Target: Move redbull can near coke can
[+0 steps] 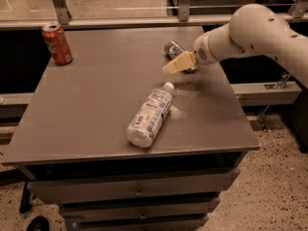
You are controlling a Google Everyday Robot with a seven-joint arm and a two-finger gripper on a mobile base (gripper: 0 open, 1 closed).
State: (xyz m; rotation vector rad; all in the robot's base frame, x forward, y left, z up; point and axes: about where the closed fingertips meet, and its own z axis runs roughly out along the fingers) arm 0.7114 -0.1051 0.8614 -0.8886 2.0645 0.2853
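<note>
**Supervisor:** Where is the redbull can?

**Operator:** I see the redbull can (172, 47) lying on its side near the far right corner of the table (91, 105). It is a slim cylinder of silver-grey metal, and its round end faces the far edge.

**Supervisor:** And the gripper?

**Operator:** The gripper (172, 67) is a pale beige, wedge-shaped piece. It sits just in front of that can and covers its near part. I cannot tell whether it is apart, together or clamped on the can. Behind it, the smooth, rounded white arm (250, 30) reaches in over the right edge.

**Supervisor:** Where is the coke can?

**Operator:** The coke can (57, 44) stands upright at the far left corner. It is red-orange with a dull silver top, and it is well apart from the redbull can, across the width of the table.

**Supervisor:** Is anything between them?

**Operator:** Not directly. A clear plastic bottle (150, 114) lies on its side nearer the front edge, slightly right of the middle. It has a white cap and a printed label, and the cap points toward the gripper. The tabletop is flat, matte grey and square-cornered. Under the front edge I see grey drawers (139, 191) with small knobs.
</note>
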